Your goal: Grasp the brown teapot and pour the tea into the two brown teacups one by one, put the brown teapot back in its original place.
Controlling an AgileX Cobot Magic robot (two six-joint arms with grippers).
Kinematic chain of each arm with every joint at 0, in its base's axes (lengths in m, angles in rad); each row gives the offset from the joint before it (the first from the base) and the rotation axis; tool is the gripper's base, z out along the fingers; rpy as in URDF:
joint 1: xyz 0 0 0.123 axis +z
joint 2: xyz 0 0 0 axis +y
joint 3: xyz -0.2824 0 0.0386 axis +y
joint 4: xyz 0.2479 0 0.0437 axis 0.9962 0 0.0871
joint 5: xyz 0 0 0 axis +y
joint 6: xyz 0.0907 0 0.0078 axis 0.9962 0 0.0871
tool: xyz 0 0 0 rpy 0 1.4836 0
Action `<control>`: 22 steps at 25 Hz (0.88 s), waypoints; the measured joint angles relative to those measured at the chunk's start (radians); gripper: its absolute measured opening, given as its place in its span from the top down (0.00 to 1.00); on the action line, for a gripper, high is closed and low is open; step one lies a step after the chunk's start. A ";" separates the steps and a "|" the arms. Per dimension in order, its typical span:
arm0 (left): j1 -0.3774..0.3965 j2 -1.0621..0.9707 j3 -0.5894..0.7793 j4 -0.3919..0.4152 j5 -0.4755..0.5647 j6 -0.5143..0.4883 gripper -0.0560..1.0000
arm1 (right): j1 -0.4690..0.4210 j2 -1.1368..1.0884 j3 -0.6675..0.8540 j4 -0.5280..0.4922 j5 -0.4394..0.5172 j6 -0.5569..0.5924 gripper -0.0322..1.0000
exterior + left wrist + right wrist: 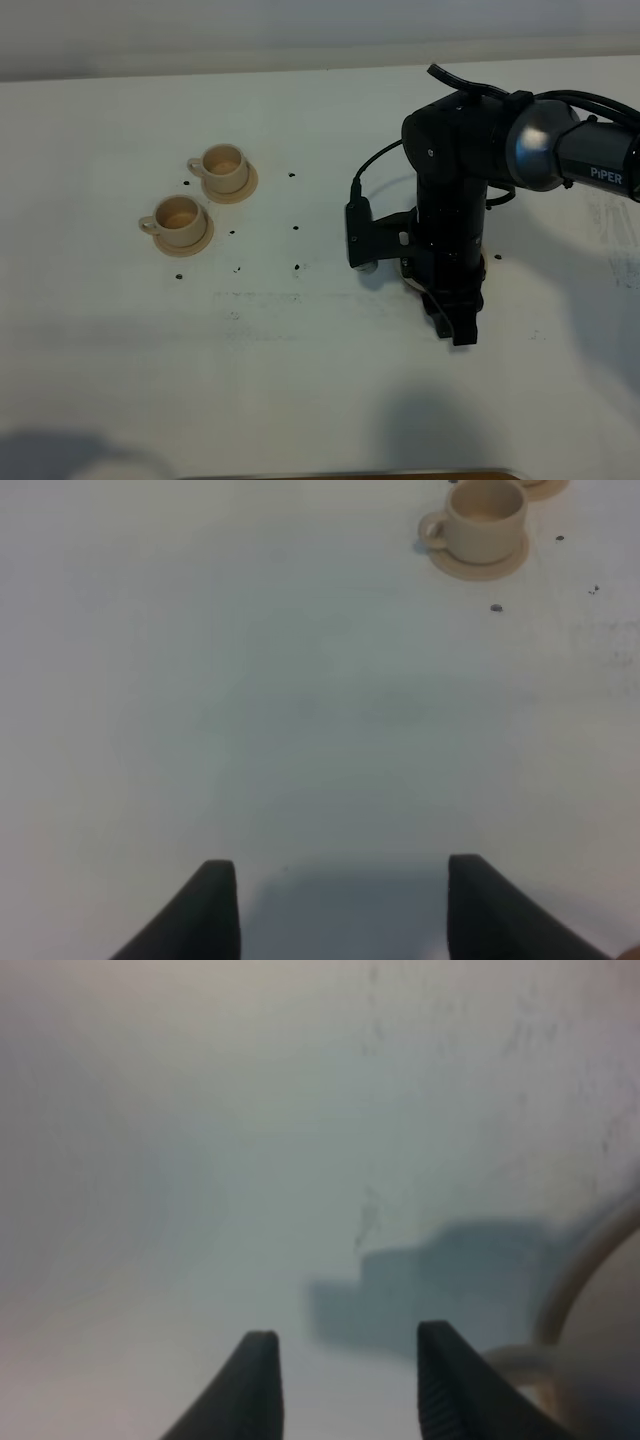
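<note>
Right gripper [345,1338]: jaws partway apart, nothing between, over table [300,380]. Teapot [600,1385] just beside one finger, hidden under arm in high view. Far teacup [222,165], near teacup [180,217] well apart from it. Left gripper [340,865] wide, empty.

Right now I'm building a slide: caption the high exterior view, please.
Black robot arm bent over the white table; two small tan handled teacups on round saucers stand left.

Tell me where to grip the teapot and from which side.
Take the loop handle. That thin pale arch is the narrowest part in view, and the teapot body looks too wide for the jaws. Come down from above with the right gripper, shifted sideways until it straddles the arch, which sits just beside it.
</note>
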 joint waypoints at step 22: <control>0.000 0.000 0.000 0.000 0.000 0.000 0.45 | 0.000 0.000 -0.008 0.023 0.013 0.082 0.67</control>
